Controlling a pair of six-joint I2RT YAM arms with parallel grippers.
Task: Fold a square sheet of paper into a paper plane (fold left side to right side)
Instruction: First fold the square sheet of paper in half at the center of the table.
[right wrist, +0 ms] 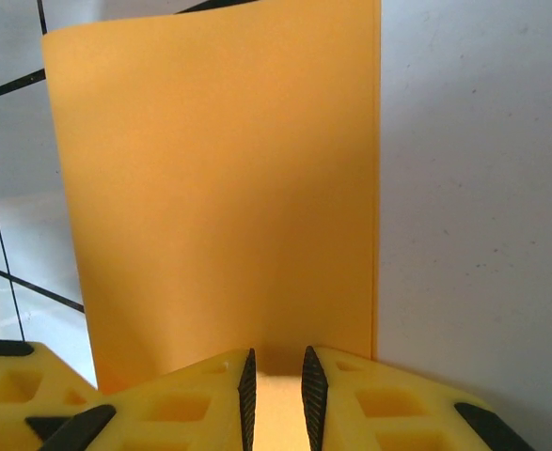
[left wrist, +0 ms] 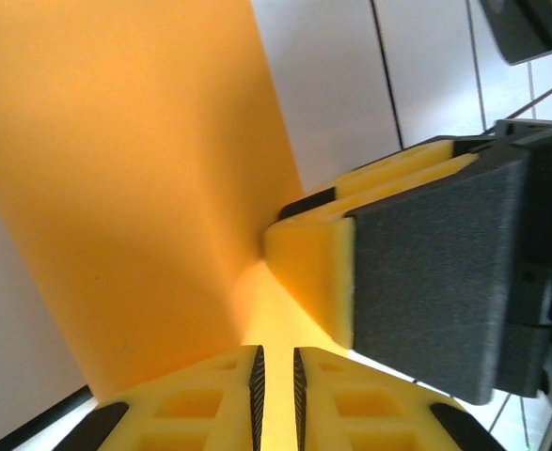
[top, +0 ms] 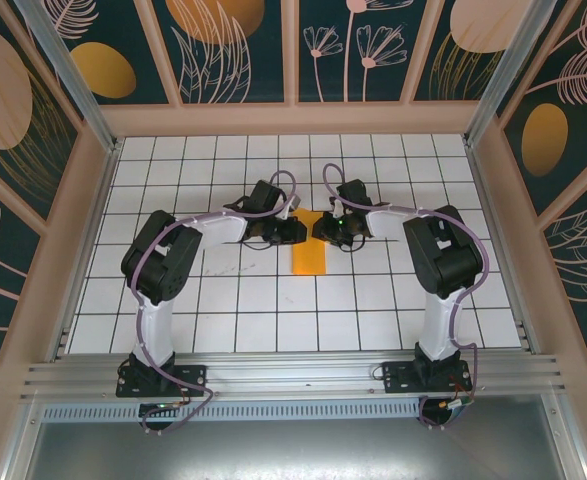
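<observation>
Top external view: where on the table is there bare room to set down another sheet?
Crowded: centre, where left hand and right hand meet at the orange paper. Free: table rows between them and the back wall; rows between the arm bases; columns along each side wall.

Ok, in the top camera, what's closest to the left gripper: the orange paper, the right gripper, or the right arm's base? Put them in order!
1. orange paper, right at the left gripper tips, mid-table.
2. right gripper, just across the paper.
3. right arm's base, at the near edge, right side.
</observation>
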